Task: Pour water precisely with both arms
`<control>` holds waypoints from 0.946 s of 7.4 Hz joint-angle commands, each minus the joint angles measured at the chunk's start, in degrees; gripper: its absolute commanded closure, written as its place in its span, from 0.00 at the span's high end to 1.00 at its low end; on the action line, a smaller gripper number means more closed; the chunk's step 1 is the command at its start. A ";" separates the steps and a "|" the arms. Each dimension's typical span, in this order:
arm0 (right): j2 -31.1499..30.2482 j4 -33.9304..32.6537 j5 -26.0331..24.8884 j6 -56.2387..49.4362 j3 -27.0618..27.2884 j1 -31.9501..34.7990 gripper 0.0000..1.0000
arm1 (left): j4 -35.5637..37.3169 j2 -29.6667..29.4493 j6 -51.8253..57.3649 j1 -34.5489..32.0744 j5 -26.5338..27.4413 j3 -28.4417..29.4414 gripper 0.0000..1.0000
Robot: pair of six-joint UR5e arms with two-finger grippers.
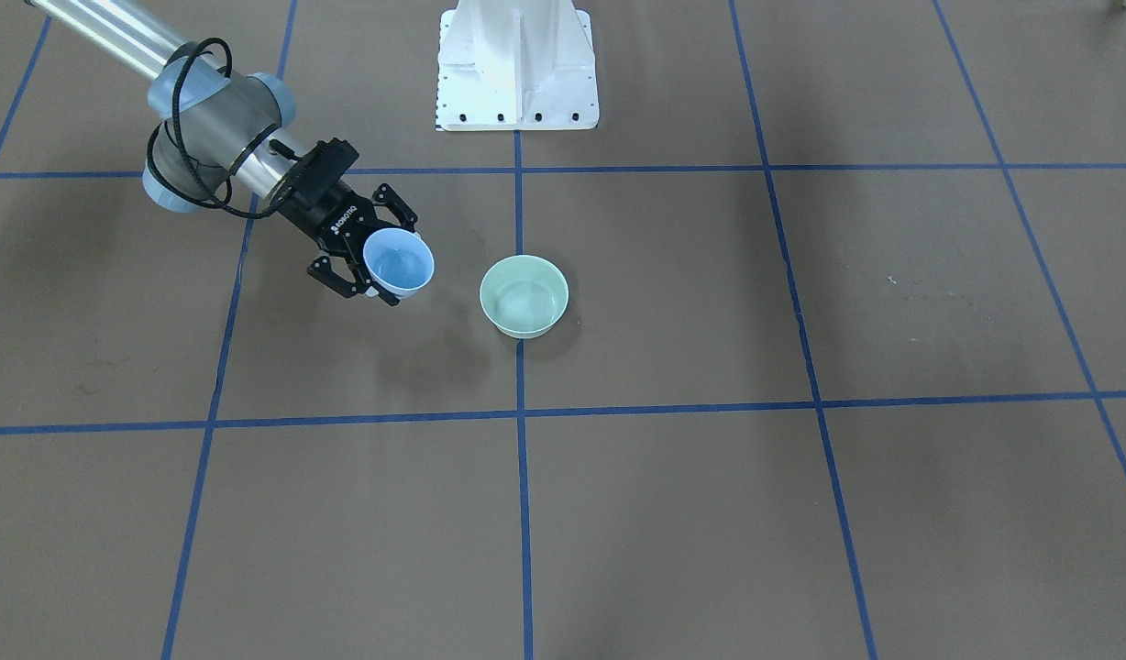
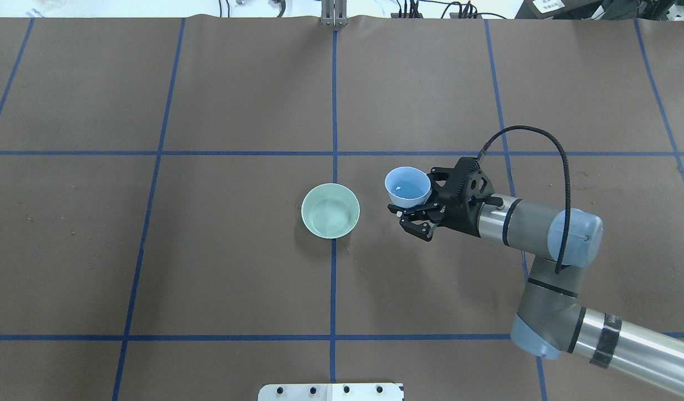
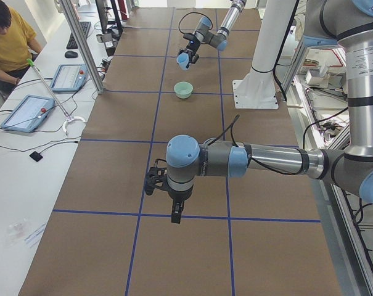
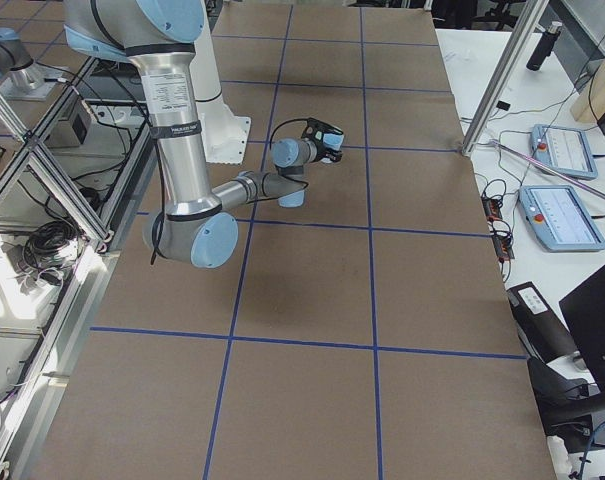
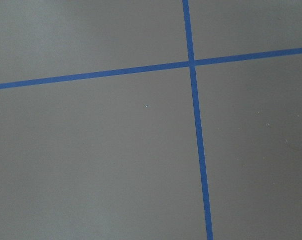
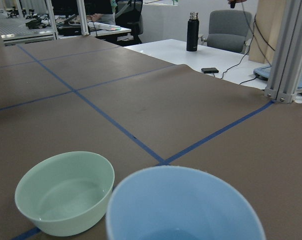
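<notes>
Water [image 2: 407, 194], clear and colourless, is lying as a shallow pool in the bottom of a pale blue round cup [image 2: 408, 185]. A thin sheet of it is also glinting in a pale green round bowl [image 2: 330, 211].

The silver-grey right arm [image 2: 534, 225] is reaching in from the side. Its black jaws are gripping the cup, one finger on either side of the wall, closed only as far as the cup allows. The cup is hanging above the brown tabletop [image 2: 208, 250], close to upright and just beside the bowl. In the overhead view a strip of bare brown is showing between the two rims, so the cup's lip is not reaching over the bowl's edge.

The bowl is sitting on the tabletop astride a blue tape line [image 2: 333, 289], with brown surface spreading around it on every side as far as the neighbouring tape lines. The white bolted pedestal [image 1: 517, 64] is standing well apart from the bowl on the robot's side. The tabletop's far edge is running well beyond the bowl on the other side.

The left arm [image 3: 266, 160] is stretching high above the tabletop, well apart from both vessels, with its jaws pointing down over a tape line. Whether those jaws are open or closed cannot be told from the side view. The left wrist camera is showing only brown surface and a crossing of tape.
</notes>
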 commanded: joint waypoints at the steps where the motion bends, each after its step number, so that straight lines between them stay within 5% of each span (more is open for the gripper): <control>1: 4.44 -12.54 2.48 -5.56 3.00 0.05 0.00 | 0.06 0.62 0.00 -0.18 0.00 0.15 1.00; 7: 7.34 -46.37 2.57 -5.83 15.21 -2.76 0.00 | -0.03 2.30 0.18 -2.20 0.00 0.24 1.00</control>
